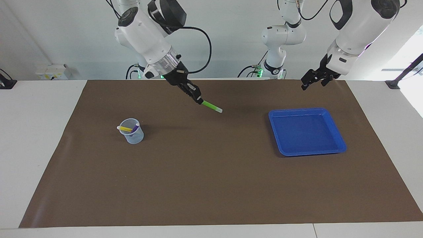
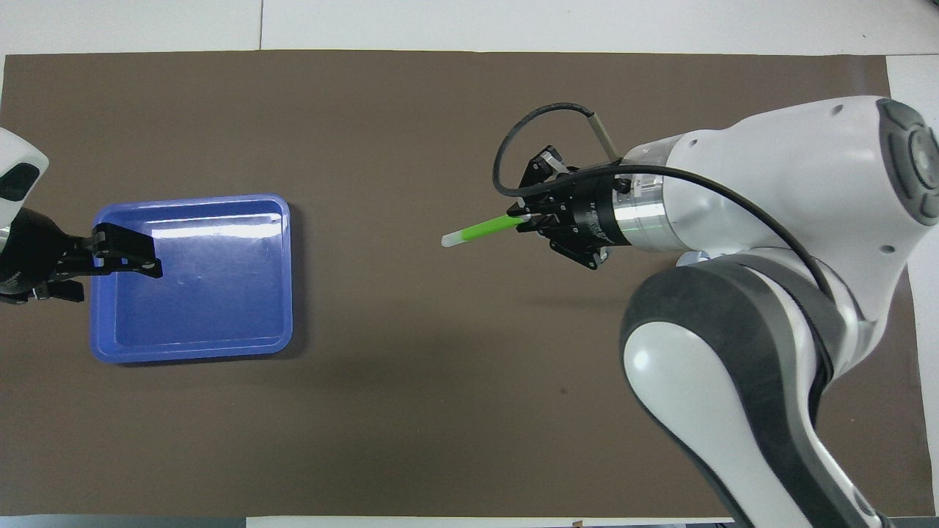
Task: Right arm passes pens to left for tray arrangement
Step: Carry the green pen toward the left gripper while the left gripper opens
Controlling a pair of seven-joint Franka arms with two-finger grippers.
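Surface: brown mat (image 1: pixel 211 172) covering a white table.
Green pen (image 1: pixel 211 106): clamped at one end between the fingertips of the right gripper (image 1: pixel 199 100), its body jutting out past them, pale end pointing toward the tray; carried in the air over the mat's middle.
Yellow pen (image 1: pixel 125 128) and purple pen (image 1: pixel 135 128): in the translucent cup (image 1: pixel 133 134) (toward the right arm's end).
Tray (image 1: pixel 334 127): blue, toward the left arm's end.
Left gripper (image 1: pixel 311 79): fingers apart, raised over the tray's edge.
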